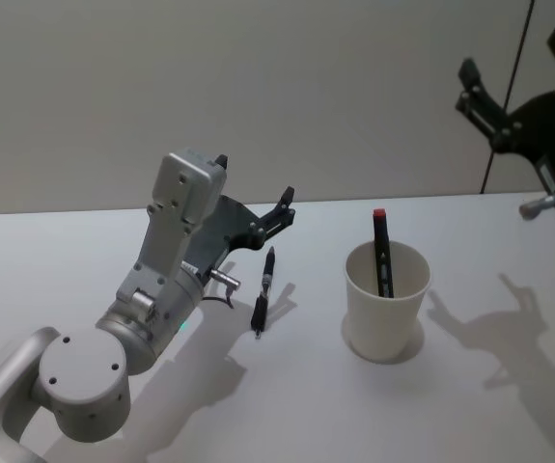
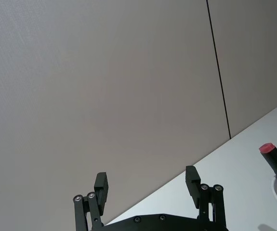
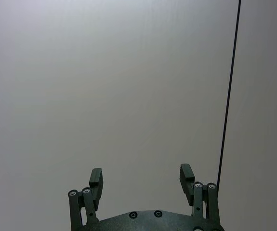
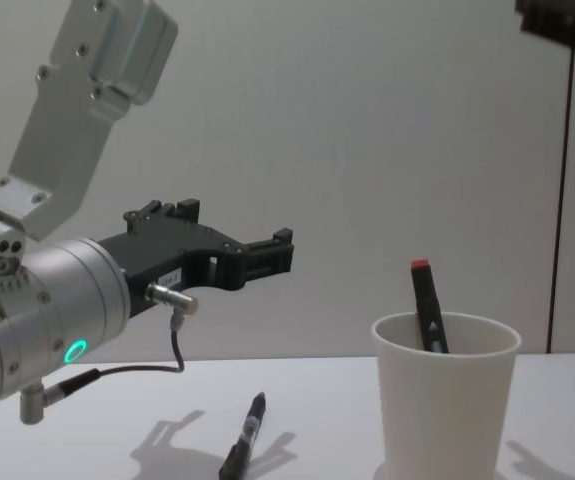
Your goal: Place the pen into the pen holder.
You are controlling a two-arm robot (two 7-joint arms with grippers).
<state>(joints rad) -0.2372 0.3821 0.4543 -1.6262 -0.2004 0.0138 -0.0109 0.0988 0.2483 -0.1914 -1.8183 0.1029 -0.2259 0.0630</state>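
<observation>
While left hand (image 2: 147, 179) hovers released, empty, above tabletop (image 1: 287, 405), pen (image 1: 263, 289) lies flat just below it, apart from pen holder (image 1: 383, 323). Holder upright, red-tipped marker (image 1: 382, 253) leaning inside. Right hand (image 3: 141, 173) raised far right, released. Judgement: loose pen ungrasped; pickup and drop-in left.

The pen (image 1: 263, 289) lies on bare table (image 1: 287, 405), with free room on all its sides. The left gripper (image 1: 254, 183), jaws apart, hangs above and just behind it. Over the pen holder (image 1: 386, 323) the way from above is free, but a red-capped marker (image 1: 382, 253) stands inside against the far wall and takes part of the mouth. The right gripper (image 1: 513, 58) is high and well apart, also spread wide
</observation>
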